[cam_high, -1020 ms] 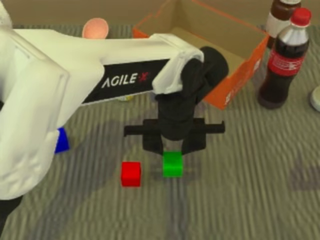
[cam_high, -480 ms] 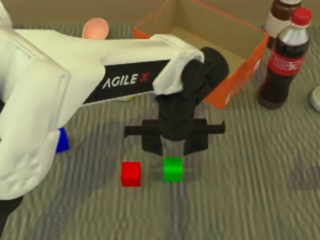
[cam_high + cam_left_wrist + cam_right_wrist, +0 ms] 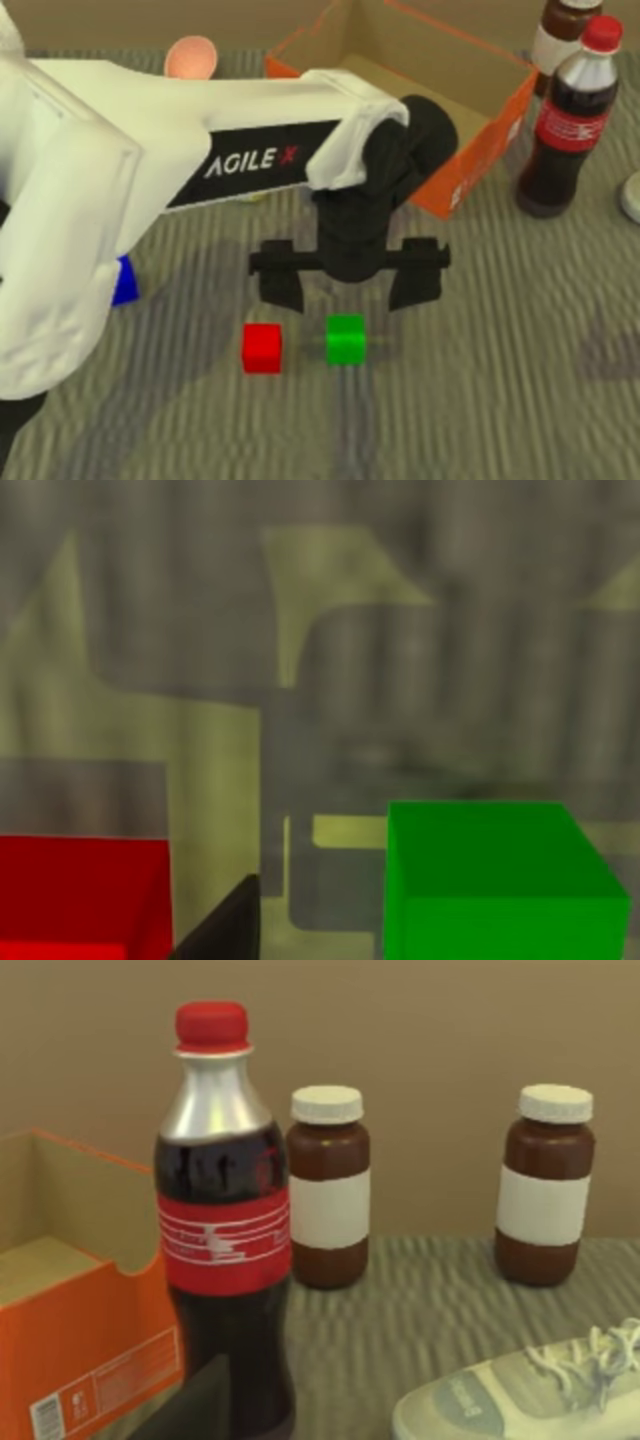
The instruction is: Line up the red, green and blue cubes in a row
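The green cube (image 3: 346, 338) rests on the table beside the red cube (image 3: 262, 347), a small gap between them, the red one to its left. My left gripper (image 3: 348, 288) hovers just behind the green cube, open, both fingers spread wide and holding nothing. The blue cube (image 3: 125, 283) sits far left, mostly hidden behind the left arm's white link. The left wrist view shows the green cube (image 3: 500, 880) and the red cube (image 3: 80, 895) close up, with one dark fingertip (image 3: 228, 928) between them. My right arm is outside the top view, parked.
An open orange box (image 3: 480, 150) stands behind the left gripper. A cola bottle (image 3: 570, 120) and a brown jar (image 3: 560, 35) stand at the back right. The right wrist view shows a second brown jar (image 3: 545, 1200) and a pale shoe (image 3: 520, 1395).
The left gripper has opened and let go of the green cube, its fingers spreading apart and drawing back a little. The green cube stays beside the red one.
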Robot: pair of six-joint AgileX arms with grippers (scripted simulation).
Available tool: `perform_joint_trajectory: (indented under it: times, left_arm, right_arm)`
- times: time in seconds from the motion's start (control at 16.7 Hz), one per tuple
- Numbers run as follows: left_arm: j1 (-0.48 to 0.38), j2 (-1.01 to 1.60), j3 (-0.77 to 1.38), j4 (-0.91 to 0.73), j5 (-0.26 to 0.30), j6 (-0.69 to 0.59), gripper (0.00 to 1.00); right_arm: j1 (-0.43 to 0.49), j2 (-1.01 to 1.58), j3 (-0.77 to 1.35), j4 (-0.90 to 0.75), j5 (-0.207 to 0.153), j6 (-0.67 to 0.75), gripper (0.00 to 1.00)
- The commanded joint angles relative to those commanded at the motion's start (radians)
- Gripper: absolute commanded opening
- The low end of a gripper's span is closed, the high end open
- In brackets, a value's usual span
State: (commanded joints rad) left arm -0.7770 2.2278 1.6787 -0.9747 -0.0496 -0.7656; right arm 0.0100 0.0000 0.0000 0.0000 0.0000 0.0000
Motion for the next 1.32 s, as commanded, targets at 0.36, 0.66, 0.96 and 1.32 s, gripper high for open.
perform_joint_trajectory:
  times: [0.36,0.66,0.96,1.32]
  left_arm:
    - [0.002,-0.001,0.003,-0.004,0.000,0.000,1.00]
    - [0.009,-0.038,0.108,-0.154,-0.001,-0.010,1.00]
    - [0.012,-0.069,0.171,-0.240,-0.001,-0.011,1.00]
    - [0.027,-0.068,0.162,-0.231,0.000,0.051,1.00]
  right_arm:
    - [0.000,0.000,0.000,0.000,0.000,0.000,1.00]
    - [0.000,0.000,0.000,0.000,0.000,0.000,1.00]
    - [0.000,0.000,0.000,0.000,0.000,0.000,1.00]
    - [0.000,0.000,0.000,0.000,0.000,0.000,1.00]
